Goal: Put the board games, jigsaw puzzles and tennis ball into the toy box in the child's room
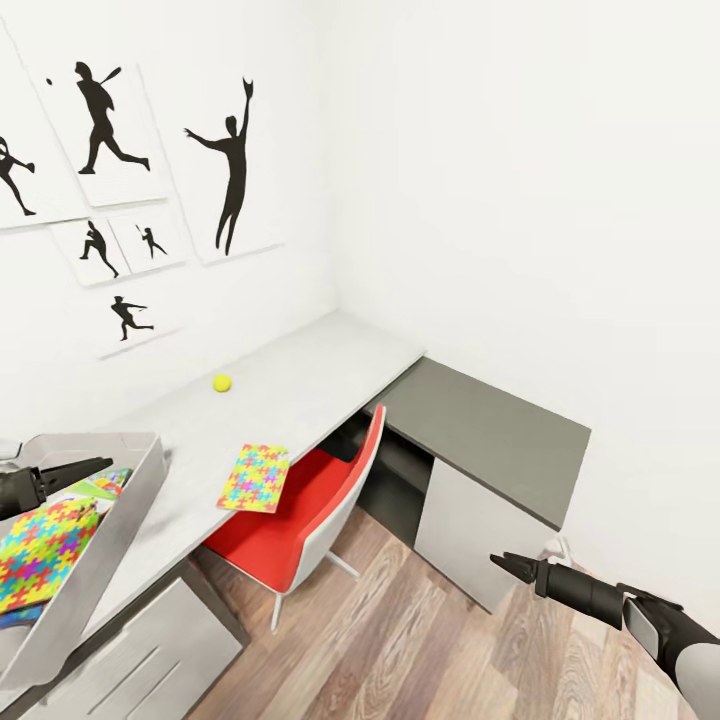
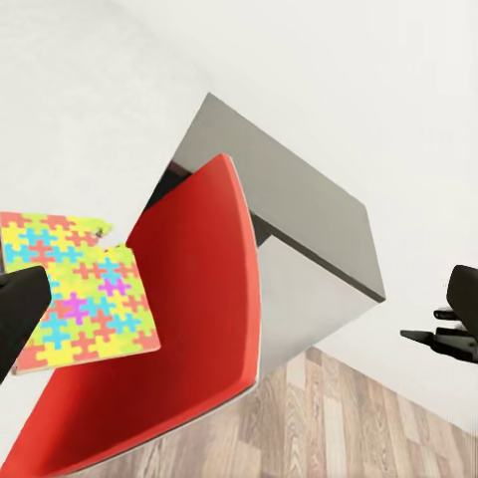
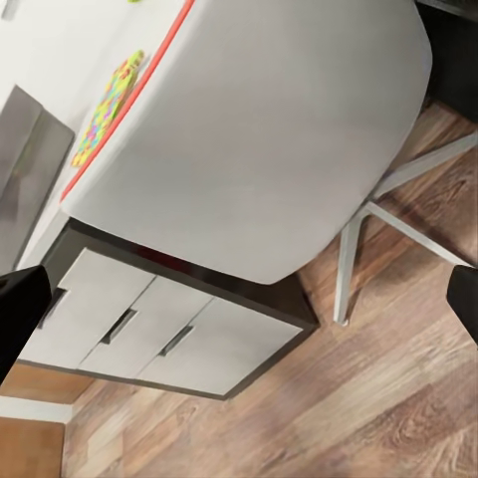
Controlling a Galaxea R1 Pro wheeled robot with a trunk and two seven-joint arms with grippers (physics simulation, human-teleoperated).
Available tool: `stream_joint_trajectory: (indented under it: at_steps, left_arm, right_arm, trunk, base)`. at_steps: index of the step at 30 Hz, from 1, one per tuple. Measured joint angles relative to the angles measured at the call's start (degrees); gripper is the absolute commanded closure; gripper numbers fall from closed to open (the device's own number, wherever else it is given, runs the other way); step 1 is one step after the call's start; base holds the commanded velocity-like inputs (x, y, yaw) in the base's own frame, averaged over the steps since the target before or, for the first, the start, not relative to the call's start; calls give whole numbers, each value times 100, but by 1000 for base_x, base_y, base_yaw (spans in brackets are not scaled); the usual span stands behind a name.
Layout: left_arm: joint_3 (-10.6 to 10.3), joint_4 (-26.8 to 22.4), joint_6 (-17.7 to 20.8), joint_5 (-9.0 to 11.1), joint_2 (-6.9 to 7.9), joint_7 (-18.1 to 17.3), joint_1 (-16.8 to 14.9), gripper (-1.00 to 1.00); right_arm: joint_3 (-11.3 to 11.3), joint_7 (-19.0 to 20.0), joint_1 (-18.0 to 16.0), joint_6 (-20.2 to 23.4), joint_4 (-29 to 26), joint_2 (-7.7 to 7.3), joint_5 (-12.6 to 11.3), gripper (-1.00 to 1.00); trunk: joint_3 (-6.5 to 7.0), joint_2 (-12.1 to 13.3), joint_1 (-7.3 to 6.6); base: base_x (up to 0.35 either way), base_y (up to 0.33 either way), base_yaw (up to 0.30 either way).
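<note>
Nearest, at the left edge of the head view, the left gripper hangs over the toy box, its dark fingers parted with nothing between them. The box already holds one jigsaw puzzle, with a green-edged board game showing beyond it, so the job looks partly done.

The step in hand appears to be fetching the second jigsaw puzzle. It lies flat on the table, just right of the toy box, its near edge overhanging the table front above the red chair. The left wrist view shows it just beyond one fingertip. The next move would need a short reach right and down, taking the thin box by its overhanging edge.

The right gripper hovers low at the right over the wood floor, open and empty, well apart from the puzzle.

Farthest, the tennis ball rests alone mid-table, near the wall.
</note>
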Motion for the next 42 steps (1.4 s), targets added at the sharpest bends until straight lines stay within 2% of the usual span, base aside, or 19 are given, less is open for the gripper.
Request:
stream_joint_trajectory:
  at_steps: [27, 42]
  left_arm:
    - [-11, -5, 5, 2, -103, 0, 0, -100]
    - [-12, -7, 9, 1, -138, -1, 2, -100]
  right_arm:
    - [-3, 18, 1, -11, 0, 9, 2, -100]
    - [-2, 30, 6, -28, 1, 11, 3, -100]
  trunk:
    - [1, 0, 0]
    - [77, 0, 0]
  base:
    - [1, -182, 3]
    - [0, -24, 167]
